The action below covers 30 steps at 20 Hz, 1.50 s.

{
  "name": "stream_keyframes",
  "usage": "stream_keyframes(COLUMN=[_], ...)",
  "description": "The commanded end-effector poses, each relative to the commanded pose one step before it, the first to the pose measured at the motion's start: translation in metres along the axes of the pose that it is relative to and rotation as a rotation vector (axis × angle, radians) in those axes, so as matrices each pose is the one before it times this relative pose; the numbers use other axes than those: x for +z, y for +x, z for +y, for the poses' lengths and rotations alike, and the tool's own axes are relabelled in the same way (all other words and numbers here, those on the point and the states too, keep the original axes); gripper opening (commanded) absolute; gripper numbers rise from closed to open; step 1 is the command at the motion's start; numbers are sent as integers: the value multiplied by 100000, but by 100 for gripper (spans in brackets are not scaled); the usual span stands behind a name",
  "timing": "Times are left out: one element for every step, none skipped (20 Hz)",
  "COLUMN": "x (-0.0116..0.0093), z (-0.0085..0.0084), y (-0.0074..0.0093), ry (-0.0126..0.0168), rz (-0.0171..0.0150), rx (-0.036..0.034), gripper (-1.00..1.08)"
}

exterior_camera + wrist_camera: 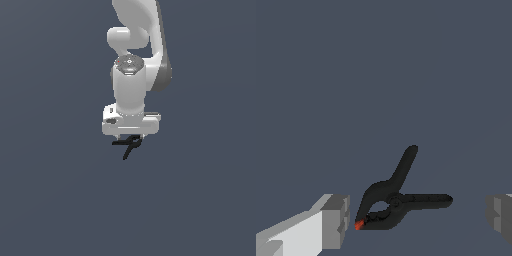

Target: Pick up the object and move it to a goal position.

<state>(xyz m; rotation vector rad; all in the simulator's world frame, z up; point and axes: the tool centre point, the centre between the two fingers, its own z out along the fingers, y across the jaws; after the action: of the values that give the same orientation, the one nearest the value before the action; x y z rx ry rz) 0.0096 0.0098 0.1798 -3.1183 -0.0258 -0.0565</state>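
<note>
Pincer (pixel 418 215) spread wide, holding nothing, I straddle the small matte-black forked clamp (pixel 397 197) on the dark table (pixel 381 75): still approaching, I judge; next, closing squarely across it.

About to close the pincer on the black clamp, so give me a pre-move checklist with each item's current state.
1. Pincer open: ok, the grey fingertips stand wide apart in the wrist view.
2. Small matte-black forked spring clamp between the fingertips: ok.
3. Clamp untouched by either fingertip: ok, gaps show on both sides.
4. Clamp centred: not ok, it sits nearer one fingertip.
5. Pincer low enough to grip: cannot tell.
6. Goal position: cannot tell, no marker is visible in either view.
</note>
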Motion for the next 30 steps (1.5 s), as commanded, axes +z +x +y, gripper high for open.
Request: stream_keyframes(x=[0, 4, 16, 25, 33, 42, 48, 41, 28, 18, 8, -1, -6, 0, 22, 52, 71, 85, 98, 112, 126, 141, 155, 171, 186, 199, 214, 228, 242, 257], z=[1, 12, 67, 96, 125, 169, 194, 173, 125, 90, 57, 10, -35, -9, -26, -10, -11, -16, -24, -29, -31, -36, -36, -37, -38, -37, -38, -37, -36, -33], y=[0, -5, -13, -23, -32, -41, -49, -44, -33, -22, -12, -2, 5, 5, -7, -25, -35, -42, -48, -55, -62, -70, -78, -88, -97, -106, -115, -125, -135, -145], ry=[0, -19, -41, -73, -103, -126, -150, -131, -102, -70, -39, -16, 0, 38, 22, 10, 11, 16, 20, 24, 27, 28, 29, 28, 27, 26, 24, 21, 17, 12], rz=[0, 5, 10, 18, 26, 31, 36, 31, 25, 17, 10, 5, 0, -10, -14, -20, -26, -32, -38, -44, -51, -56, -62, -69, -74, -80, -86, -92, -97, -102], rx=[0, -66, -149, -266, -382, -476, -578, -522, -424, -308, -191, -96, 0, 191, 284, 425, 560, 693, 816, 945, 1077, 1200, 1325, 1460, 1586, 1713, 1847, 1981, 2115, 2253], gripper=[100, 100, 100, 100, 100, 100, 100, 100, 100, 100, 100, 100, 100, 100, 100, 100, 100, 100, 100, 100, 100, 100, 100, 100, 100, 100, 100, 100, 100, 100])
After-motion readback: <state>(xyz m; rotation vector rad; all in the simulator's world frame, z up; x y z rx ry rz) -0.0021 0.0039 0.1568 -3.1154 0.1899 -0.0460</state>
